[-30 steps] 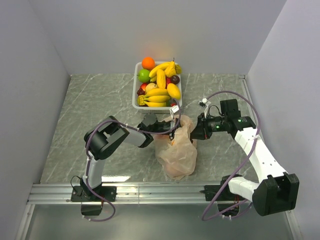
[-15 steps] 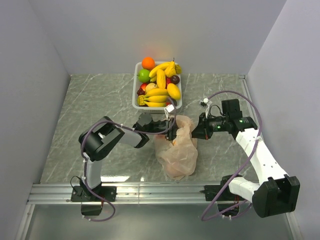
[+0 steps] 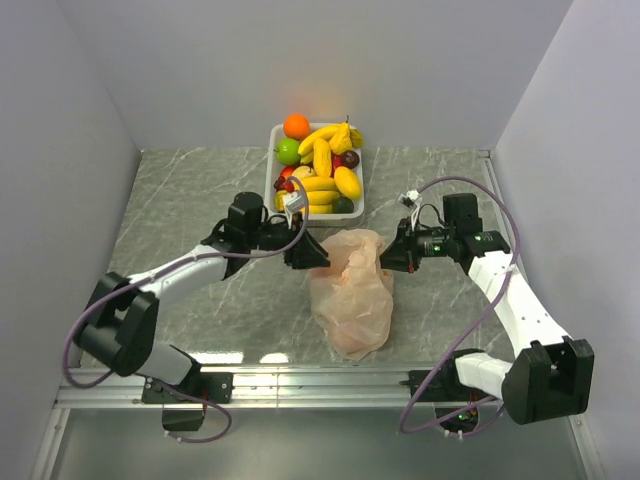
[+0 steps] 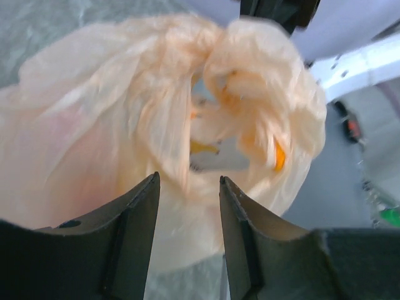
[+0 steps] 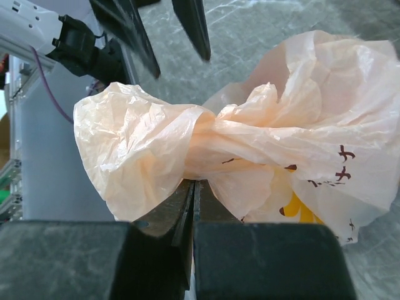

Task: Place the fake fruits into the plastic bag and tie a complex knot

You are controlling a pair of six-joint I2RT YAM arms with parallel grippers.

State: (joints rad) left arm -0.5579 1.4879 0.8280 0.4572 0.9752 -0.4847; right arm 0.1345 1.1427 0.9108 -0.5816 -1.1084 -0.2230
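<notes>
There is one bag and one tray. In the tray I count one orange, one lime and one dark plum. The bananas are at least five, but they lie on each other, so I cannot tell the exact number. How many fruits are inside the bag is hidden; only a yellow and an orange piece show through the plastic. There are two arms, the left arm and the right arm, and two grippers, the left gripper and the right gripper.

White arm links, black joint housings, purple cables (one per arm)
</notes>
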